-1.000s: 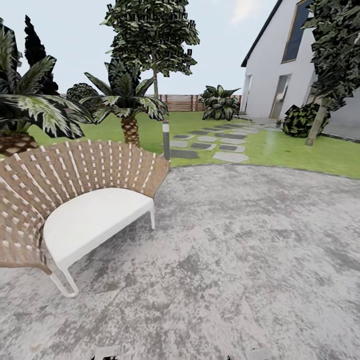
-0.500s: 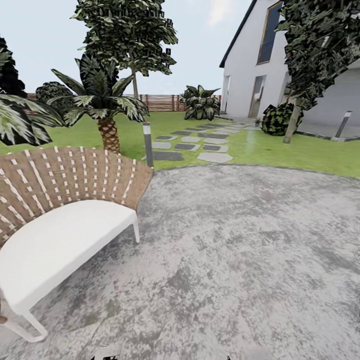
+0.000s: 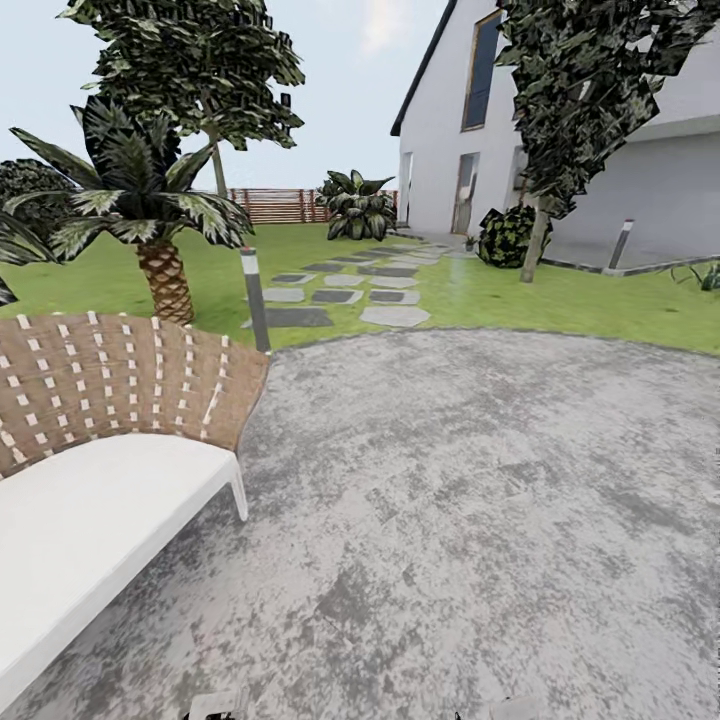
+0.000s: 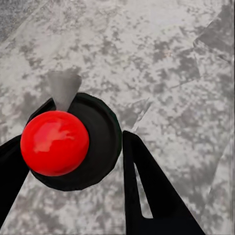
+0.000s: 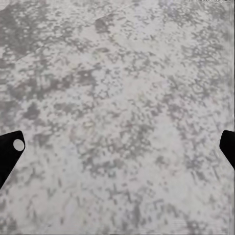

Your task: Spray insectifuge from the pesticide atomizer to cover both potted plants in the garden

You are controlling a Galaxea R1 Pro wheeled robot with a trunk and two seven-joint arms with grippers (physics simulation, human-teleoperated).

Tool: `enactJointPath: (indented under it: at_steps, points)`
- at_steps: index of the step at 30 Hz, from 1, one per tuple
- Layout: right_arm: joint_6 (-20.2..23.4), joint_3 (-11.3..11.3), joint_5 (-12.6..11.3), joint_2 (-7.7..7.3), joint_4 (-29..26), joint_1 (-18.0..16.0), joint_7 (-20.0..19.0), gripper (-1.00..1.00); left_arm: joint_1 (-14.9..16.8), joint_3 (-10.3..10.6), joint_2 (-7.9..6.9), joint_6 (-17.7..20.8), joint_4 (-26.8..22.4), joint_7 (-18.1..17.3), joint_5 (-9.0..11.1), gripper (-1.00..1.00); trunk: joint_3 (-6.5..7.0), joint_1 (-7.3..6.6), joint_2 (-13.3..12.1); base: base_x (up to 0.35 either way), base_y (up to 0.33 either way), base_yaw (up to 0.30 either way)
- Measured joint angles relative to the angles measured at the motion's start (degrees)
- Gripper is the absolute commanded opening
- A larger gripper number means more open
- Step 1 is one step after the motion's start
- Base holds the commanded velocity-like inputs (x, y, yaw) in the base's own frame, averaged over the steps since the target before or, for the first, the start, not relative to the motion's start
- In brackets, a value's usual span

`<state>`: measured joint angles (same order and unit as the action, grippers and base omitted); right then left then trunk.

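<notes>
I stand on rough grey paving, with a woven wicker seat and its white cushion near me on the left. Just past the seat's far corner, a slim bollard stands at the edge of the lawn. Grey stepping stones lead away over the grass toward a white house far on the right. A palm rises far left behind the seat, a tall tree stands behind it, and a wooden slat fence closes the far side.

In my left wrist view, my left fingers are spread apart, dark against the paving, with a red ball on a black disc between them; that looks to be the atomizer. In my right wrist view, my right fingers sit spread wide at the picture's two edges, with bare paving between them.

The two potted plants are nowhere I can make out.
</notes>
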<state>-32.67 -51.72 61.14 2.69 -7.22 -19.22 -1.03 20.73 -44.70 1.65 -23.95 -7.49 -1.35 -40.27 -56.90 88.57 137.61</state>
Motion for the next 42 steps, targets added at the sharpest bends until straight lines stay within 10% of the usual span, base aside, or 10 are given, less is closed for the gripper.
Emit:
enactJointPath:
  at_steps: [42]
  points:
    - [0.0, 0.0, -0.1, 0.0, 0.0, 0.0, 0.1, 1.0, 0.0, 0.0, 0.0, 0.0, 0.0, 0.0, 0.0, -1.0, 0.0, 0.0, 0.0, 0.338, 0.0, -0.071]
